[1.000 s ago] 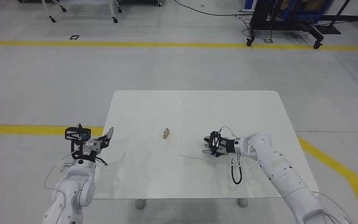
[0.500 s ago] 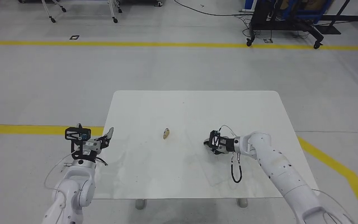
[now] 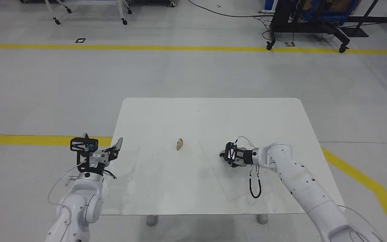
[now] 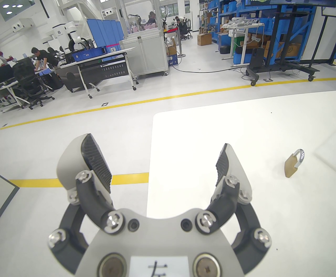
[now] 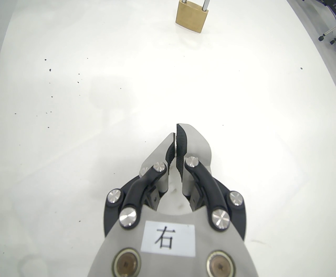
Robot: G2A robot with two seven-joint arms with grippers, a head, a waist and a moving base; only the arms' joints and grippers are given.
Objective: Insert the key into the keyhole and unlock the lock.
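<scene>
The task is sitting at an early stage, going by how things are lying. The small brass padlock with a silvery steel shackle [image 3: 179,144] is standing upright near the middle of the white rectangular table [image 3: 242,118], touched by neither arm, and its shackle is looking seated in the body, so it is most likely locked. The right gripper [image 5: 176,131] is hovering low over the tabletop, well apart from the padlock [image 5: 192,16] and pointing toward it; its jaws are pressing nearly together, and a thin silvery metal sliver [image 5: 174,143] is showing between the ribbed black pads, which I am taking to be the key, so the pickup is probably done. The left gripper [image 4: 157,147] is waiting at the table's left edge with its jaws spread wide and gripping nothing, with the padlock [image 4: 292,166] standing some way off. What is remaining is carrying the key over, steadying the lock, finding the keyhole, inserting and turning.
</scene>
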